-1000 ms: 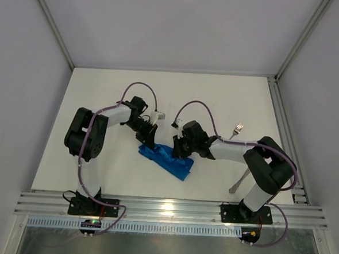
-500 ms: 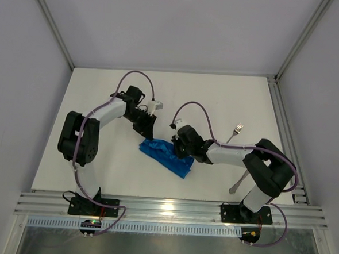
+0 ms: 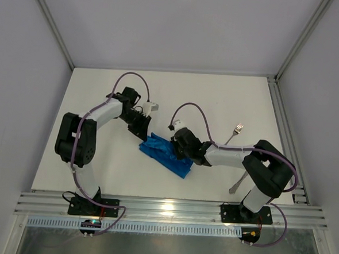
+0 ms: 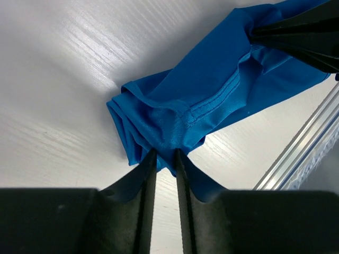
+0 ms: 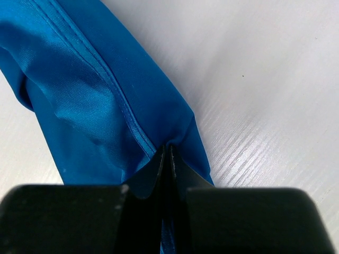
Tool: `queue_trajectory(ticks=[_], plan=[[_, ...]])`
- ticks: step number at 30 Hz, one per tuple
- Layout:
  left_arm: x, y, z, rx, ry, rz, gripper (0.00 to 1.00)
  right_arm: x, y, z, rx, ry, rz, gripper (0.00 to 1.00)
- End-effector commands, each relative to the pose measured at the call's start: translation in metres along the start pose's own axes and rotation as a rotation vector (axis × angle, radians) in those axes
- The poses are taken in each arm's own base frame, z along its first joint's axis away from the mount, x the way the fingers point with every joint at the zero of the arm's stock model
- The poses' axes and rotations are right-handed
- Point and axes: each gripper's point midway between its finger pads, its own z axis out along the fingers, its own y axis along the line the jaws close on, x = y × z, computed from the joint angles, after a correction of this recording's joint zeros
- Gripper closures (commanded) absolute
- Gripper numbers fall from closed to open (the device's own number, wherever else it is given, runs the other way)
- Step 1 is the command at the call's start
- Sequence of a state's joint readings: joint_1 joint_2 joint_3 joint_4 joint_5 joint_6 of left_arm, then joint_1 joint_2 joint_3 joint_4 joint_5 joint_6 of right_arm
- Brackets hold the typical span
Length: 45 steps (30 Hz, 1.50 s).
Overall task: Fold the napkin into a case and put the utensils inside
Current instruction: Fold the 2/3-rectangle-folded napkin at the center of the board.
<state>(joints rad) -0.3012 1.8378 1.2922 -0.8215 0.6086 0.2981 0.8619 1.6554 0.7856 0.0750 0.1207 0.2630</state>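
The bright blue napkin [image 3: 167, 157] lies bunched in a long diagonal strip on the white table, between the two arms. My left gripper [image 3: 144, 134] sits at its upper-left end. In the left wrist view its jaws [image 4: 164, 153] stand narrowly apart, still closing, with no fold of napkin [image 4: 212, 100] pinched between the tips yet. My right gripper [image 3: 178, 149] is shut on a hemmed fold of the napkin [image 5: 90, 95] near the strip's middle, jaws [image 5: 167, 149] pressed together. A silver fork [image 3: 236, 131] lies at the right. A second slim utensil [image 3: 239, 183] is partly hidden by the right arm.
An aluminium rail [image 3: 170, 207] runs along the table's near edge and also shows in the left wrist view as the rail [image 4: 302, 148]. Grey walls close the table at the back and both sides. Bare white tabletop [image 3: 217, 101] lies behind the arms.
My left gripper let go and rose toward the back, and is now raised over the napkin's upper-left end. The right gripper slid a little left, still holding the cloth.
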Motion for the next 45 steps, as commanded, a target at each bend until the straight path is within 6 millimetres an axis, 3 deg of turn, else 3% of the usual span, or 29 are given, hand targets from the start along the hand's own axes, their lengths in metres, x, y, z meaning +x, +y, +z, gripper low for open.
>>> queue_trajectory(ticks=[1, 4, 11, 14, 20, 27, 31, 37, 45], plan=[[0.008, 0.005, 0.005, -0.007, 0.029, 0.004, 0.85, 0.004, -0.008, -0.005, 0.064, 0.013, -0.036, 0.91], [0.011, 0.011, 0.01, -0.026, 0.031, 0.001, 0.94, 0.001, -0.004, -0.006, 0.061, 0.004, -0.063, 0.91], [0.017, 0.028, 0.023, -0.077, 0.051, -0.018, 0.96, -0.003, 0.004, -0.009, 0.067, -0.025, -0.155, 0.91], [0.012, 0.019, 0.02, -0.032, 0.029, -0.013, 0.89, -0.001, 0.003, -0.008, 0.076, -0.019, -0.163, 0.91], [-0.017, -0.014, -0.017, 0.022, -0.082, 0.048, 0.68, 0.003, 0.002, -0.007, 0.093, -0.015, -0.172, 0.91], [-0.045, -0.03, -0.04, 0.037, -0.172, 0.061, 0.63, 0.005, 0.0, -0.004, 0.105, -0.015, -0.175, 0.91], [-0.056, -0.032, -0.028, 0.05, -0.153, 0.008, 0.62, 0.005, 0.0, -0.004, 0.109, -0.021, -0.173, 0.91], [-0.072, -0.016, -0.003, -0.04, -0.124, -0.011, 0.58, 0.006, 0.002, -0.001, 0.105, -0.016, -0.179, 0.91], [-0.069, -0.006, 0.02, -0.097, -0.06, 0.0, 0.62, 0.008, 0.003, 0.001, 0.101, -0.015, -0.179, 0.91]])
